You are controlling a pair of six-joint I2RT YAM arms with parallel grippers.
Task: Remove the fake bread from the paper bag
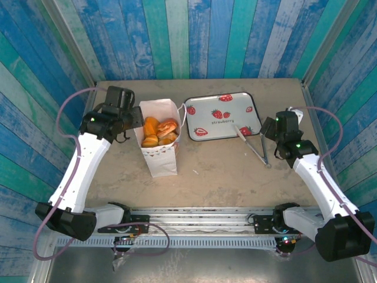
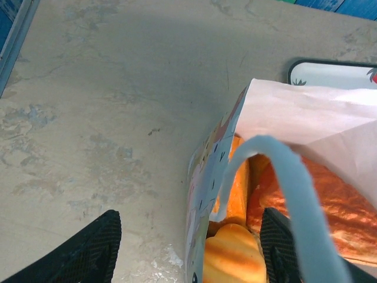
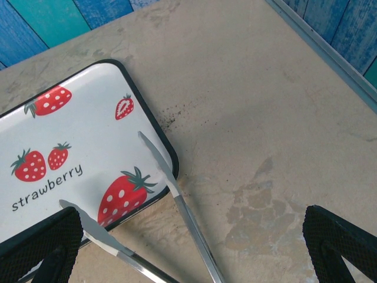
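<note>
The paper bag [image 1: 160, 154] stands upright on the tabletop [image 1: 230, 171], with the fake bread [image 1: 159, 132] inside it, golden and orange at its open mouth. The left claw [image 2: 185, 244] is open astride the bag's left wall, one finger outside the bag and the other inside. The right claw [image 3: 191, 247] hangs wide open well right of the bag, past the strawberry tray [image 1: 235, 109], over metal tongs [image 1: 254, 144].

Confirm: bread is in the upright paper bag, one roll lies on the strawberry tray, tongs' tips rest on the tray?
Wrong on the roll: top view shows the strawberry tray holding no bread, all of it in the paper bag. Rest holds.
</note>
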